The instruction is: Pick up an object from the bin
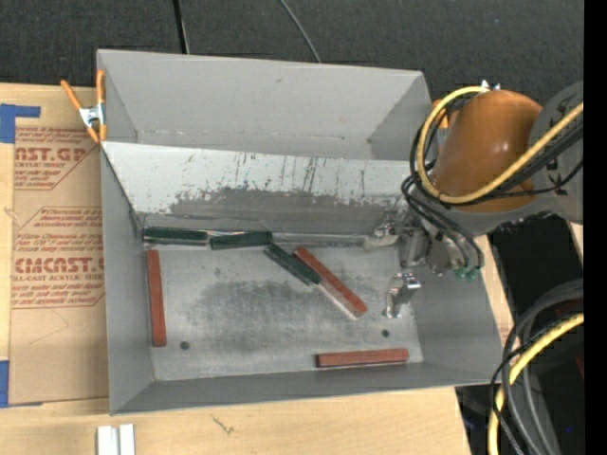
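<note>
My gripper (396,303) hangs low over the right part of the bin floor, its metal fingers pointing down with nothing seen between them. Just left of it lies a slanted red-brown stick (330,281), partly overlapped by a dark green stick (292,264). In front of the gripper, near the bin's front wall, another red-brown stick (361,357) lies flat.
Two dark green sticks (207,240) lie end to end along the back wall. One more red-brown stick (156,298) lies lengthwise by the left wall. The arm with its orange cover and cables sits over the bin's right rim.
</note>
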Available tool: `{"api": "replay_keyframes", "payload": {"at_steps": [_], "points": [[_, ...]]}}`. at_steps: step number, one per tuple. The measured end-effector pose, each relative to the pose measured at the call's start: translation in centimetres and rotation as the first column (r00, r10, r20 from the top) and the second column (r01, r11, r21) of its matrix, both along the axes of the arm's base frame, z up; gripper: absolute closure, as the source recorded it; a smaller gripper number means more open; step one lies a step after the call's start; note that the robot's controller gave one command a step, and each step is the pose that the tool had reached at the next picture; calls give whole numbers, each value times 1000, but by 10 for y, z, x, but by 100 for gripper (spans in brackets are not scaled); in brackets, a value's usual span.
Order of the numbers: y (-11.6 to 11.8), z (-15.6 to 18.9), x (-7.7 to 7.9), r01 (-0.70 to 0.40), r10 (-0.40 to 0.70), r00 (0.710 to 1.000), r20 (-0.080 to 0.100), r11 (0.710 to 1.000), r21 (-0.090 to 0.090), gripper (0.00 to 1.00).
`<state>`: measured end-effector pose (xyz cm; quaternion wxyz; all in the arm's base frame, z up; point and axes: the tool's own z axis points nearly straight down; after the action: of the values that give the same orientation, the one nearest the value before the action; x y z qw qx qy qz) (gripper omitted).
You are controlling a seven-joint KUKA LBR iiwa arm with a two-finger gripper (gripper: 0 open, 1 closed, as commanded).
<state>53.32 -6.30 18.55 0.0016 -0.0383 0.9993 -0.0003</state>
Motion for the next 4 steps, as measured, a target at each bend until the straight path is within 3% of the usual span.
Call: {"api": "replay_keyframes", "payload": {"at_steps": [1, 2, 4], "points": [[-1, -27, -11, -117, 117, 993, -1, 993, 1, 0], [32, -98, 49, 52, -52, 999, -2, 999, 1, 100], [32, -97, 49, 52, -52, 999, -3, 999, 0, 100]]}}
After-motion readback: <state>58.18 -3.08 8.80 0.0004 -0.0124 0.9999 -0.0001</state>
